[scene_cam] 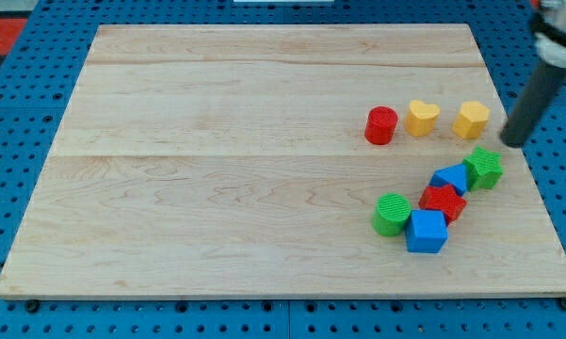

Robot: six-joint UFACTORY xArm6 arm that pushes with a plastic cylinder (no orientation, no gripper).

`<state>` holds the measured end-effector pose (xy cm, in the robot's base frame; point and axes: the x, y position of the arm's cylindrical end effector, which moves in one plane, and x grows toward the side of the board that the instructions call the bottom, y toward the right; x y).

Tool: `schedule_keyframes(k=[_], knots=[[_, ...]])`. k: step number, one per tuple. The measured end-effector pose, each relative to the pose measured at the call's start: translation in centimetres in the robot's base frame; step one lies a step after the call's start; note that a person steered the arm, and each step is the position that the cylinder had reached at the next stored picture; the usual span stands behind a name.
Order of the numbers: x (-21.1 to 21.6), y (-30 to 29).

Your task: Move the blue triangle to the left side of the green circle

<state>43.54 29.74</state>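
The blue triangle (450, 178) lies at the view's right, wedged between a green star (484, 168) on its upper right and a red block (443, 201) below it. The green circle (391, 214) stands further left and lower, touching a blue cube (427, 231). My tip (514, 143) is at the view's right edge of the board, just above and right of the green star, apart from the blue triangle.
A red cylinder (381, 125), a yellow heart (422, 118) and a yellow block (471, 120) stand in a row above the cluster. The wooden board (217, 169) rests on a blue pegboard (19, 113).
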Motion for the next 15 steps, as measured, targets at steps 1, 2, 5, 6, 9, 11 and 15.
schedule_keyframes(k=[1,2,5,6,9,11,15], knots=[[5.2,-0.5],[6.3,-9.3],[0.4,-13.7],[-1.0,-17.0],[4.5,-20.4],[6.4,-21.4],[12.9,-23.3]])
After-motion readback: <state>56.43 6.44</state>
